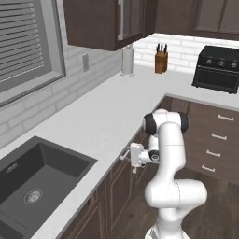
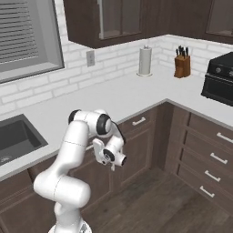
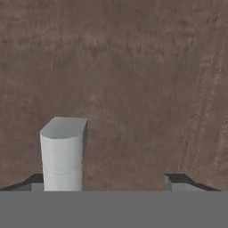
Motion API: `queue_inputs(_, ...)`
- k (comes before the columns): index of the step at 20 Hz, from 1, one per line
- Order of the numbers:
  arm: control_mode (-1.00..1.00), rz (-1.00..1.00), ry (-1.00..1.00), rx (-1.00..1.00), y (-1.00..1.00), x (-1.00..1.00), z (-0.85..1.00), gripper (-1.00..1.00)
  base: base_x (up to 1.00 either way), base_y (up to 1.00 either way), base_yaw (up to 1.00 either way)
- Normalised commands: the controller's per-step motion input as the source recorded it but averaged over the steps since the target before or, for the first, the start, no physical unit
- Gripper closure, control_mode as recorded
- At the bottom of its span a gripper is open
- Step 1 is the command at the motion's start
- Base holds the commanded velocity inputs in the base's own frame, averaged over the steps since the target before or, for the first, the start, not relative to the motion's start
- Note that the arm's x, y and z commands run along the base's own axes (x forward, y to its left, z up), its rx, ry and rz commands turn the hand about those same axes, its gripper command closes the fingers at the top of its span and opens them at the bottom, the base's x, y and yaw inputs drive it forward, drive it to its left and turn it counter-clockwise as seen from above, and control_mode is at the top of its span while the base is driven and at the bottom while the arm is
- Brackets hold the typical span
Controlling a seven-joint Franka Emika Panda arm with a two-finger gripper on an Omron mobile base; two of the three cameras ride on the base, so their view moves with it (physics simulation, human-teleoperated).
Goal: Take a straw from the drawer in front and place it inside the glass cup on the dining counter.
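My gripper points at the front of the dark-brown drawer just under the white worktop's edge. It is open. In the hand view the drawer's short silver bar handle stands between the two fingertips, close to the left fingertip and well apart from the right one. The jaws are not touching the handle. In the left base view the handle sits just beyond the hand. In the right base view the handle is mostly covered by the hand. The drawer is closed. The straw, the glass cup and the dining counter are out of view.
A dark sink is set in the white worktop to the left. At the back stand a paper towel roll, a knife block and a black oven. Another drawer lies to the right. The wooden floor is open.
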Motion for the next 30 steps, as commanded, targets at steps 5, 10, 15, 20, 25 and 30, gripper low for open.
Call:
queue_inputs(5,-1.00,-0.04,0.25,-0.25,0.49,0.25,-0.06,1.00,0.00,0.00,0.00)
queue_inputs(10,-1.00,-0.07,0.27,-0.31,0.60,0.22,-0.21,1.00,0.00,0.00,0.00)
queue_inputs(15,-1.00,-0.11,0.24,-0.35,0.51,0.11,-0.57,1.00,0.00,0.00,0.00)
queue_inputs(20,-1.00,-0.10,0.09,-0.31,0.17,0.02,-0.93,1.00,0.00,0.00,0.00)
queue_inputs(25,-1.00,-0.15,0.00,-0.34,0.21,0.00,-1.00,1.00,0.00,0.00,0.00)
queue_inputs(30,-1.00,-0.29,0.01,-0.50,0.30,-0.30,-1.00,1.00,0.00,0.00,0.00)
